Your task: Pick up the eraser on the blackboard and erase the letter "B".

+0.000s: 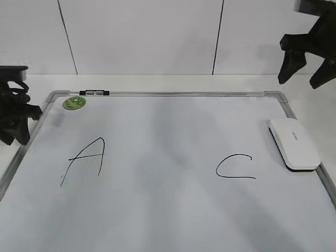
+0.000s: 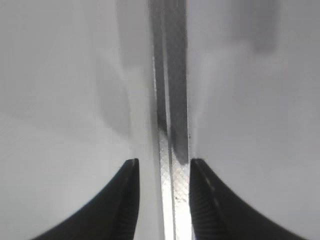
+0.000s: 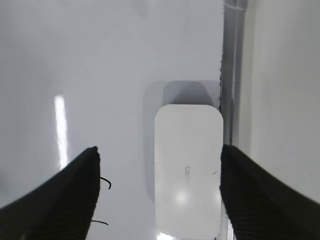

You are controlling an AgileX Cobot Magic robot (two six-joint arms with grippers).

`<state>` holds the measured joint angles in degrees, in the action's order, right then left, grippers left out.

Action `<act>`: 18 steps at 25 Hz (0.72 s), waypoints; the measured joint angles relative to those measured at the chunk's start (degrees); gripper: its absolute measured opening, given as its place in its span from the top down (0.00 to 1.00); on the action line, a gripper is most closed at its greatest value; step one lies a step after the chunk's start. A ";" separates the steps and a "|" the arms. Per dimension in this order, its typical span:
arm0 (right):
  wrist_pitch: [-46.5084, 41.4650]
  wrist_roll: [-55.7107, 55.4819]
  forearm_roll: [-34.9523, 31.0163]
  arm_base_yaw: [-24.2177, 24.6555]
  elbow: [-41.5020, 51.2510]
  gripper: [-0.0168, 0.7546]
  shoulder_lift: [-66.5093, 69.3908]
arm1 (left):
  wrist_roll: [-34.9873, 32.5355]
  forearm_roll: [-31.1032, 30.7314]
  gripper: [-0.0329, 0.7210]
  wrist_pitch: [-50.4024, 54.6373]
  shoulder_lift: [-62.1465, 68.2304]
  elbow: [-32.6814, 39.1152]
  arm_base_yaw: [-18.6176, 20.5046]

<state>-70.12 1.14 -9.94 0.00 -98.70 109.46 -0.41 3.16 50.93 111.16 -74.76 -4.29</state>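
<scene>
The white eraser (image 1: 294,143) lies flat on the blackboard (image 1: 157,173), against its right frame. My right gripper (image 1: 300,83) is open and empty, hovering above the eraser; in the right wrist view the eraser (image 3: 188,175) sits between the spread fingers (image 3: 160,149). My left gripper (image 1: 18,137) is open and empty at the board's left edge, its fingers (image 2: 162,162) either side of the silver frame rail (image 2: 172,125). No letter "B" shows; the board between the letter "A" (image 1: 84,160) and the letter "C" (image 1: 233,167) is bare.
A round green sticker (image 1: 74,103) sits at the board's far left corner. A small black and silver clip (image 1: 94,93) lies on the far frame rail. A white panelled wall stands behind the table. Ends of the "C" stroke (image 3: 105,182) show beside the right gripper's left finger.
</scene>
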 joint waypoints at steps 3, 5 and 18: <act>-0.12 0.00 -0.10 0.00 0.00 0.24 -1.99 | 0.00 -0.26 0.61 4.88 -0.65 -4.25 0.00; -0.22 -0.13 -0.10 0.00 0.00 0.24 -3.77 | 0.00 -0.35 0.61 8.32 -2.04 -6.98 0.00; -0.78 0.01 0.36 0.00 12.28 0.24 -25.30 | 0.00 1.94 0.63 18.95 -17.30 -9.02 0.00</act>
<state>-70.90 1.15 -9.58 0.00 -86.42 84.16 -0.42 5.10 69.89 93.86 -83.78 -4.29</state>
